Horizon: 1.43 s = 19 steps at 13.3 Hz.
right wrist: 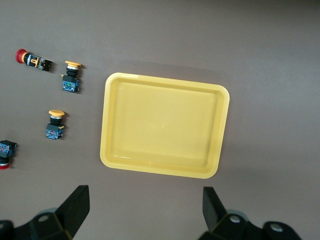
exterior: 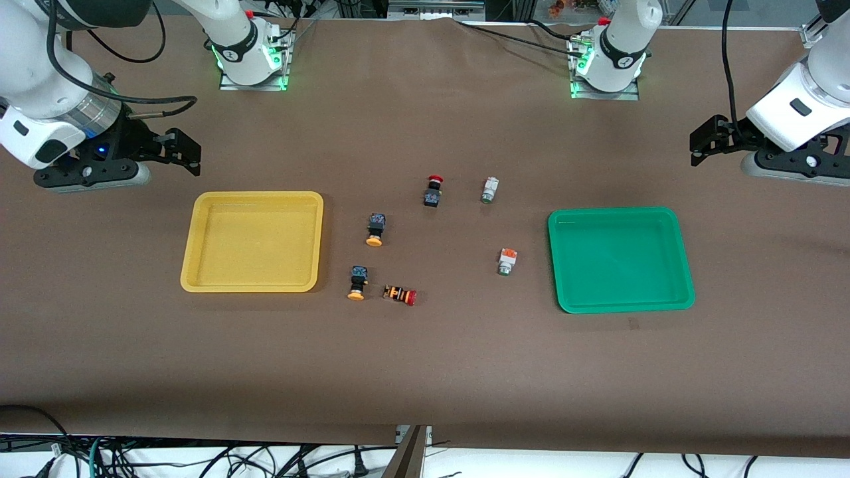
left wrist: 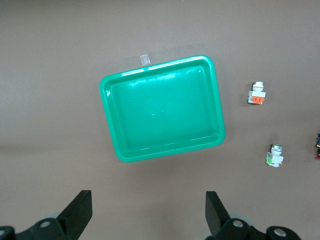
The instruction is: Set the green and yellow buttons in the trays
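The yellow tray (exterior: 252, 242) lies toward the right arm's end and the green tray (exterior: 621, 259) toward the left arm's end, both holding nothing. Between them lie two black-bodied yellow-capped buttons (exterior: 375, 230) (exterior: 358, 283), a white green-tipped button (exterior: 489, 190) and a white one with an orange part (exterior: 507, 261). My right gripper (exterior: 189, 153) is open over bare cloth by the yellow tray (right wrist: 107, 125). My left gripper (exterior: 702, 141) is open over bare cloth by the green tray (left wrist: 107, 90). The wrist views show the yellow-capped (right wrist: 71, 77) (right wrist: 55, 124) and white buttons (left wrist: 257, 94) (left wrist: 274, 155).
A black-bodied switch with a red cap (exterior: 433, 190) stands farther from the front camera than the yellow-capped buttons. An orange-striped switch with a red cap (exterior: 400, 294) lies beside the nearer yellow-capped button. Brown cloth covers the table.
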Each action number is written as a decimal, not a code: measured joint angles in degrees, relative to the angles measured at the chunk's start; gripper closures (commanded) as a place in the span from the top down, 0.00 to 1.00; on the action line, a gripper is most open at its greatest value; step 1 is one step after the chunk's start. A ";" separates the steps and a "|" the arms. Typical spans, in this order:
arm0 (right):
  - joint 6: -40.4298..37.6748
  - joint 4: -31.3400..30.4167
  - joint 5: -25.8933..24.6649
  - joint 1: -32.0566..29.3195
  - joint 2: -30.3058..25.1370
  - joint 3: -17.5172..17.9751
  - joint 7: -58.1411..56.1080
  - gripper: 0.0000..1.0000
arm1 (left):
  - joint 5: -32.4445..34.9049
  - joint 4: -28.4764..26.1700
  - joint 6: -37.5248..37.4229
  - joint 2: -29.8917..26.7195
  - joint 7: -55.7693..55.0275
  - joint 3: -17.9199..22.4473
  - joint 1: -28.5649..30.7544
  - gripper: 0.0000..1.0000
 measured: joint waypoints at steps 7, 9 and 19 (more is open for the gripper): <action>-0.01 0.00 0.00 0.00 0.37 0.00 -0.14 1.00 | 0.00 0.00 0.00 0.50 0.00 -0.07 -0.23 1.00; -0.01 0.00 0.00 0.00 0.39 0.00 -0.16 1.00 | 0.00 0.00 -0.02 0.94 -0.01 -0.07 -0.25 1.00; -0.01 0.11 0.00 -0.02 0.49 -0.02 -0.68 1.00 | -0.02 0.35 0.95 12.10 0.01 -0.46 -4.16 1.00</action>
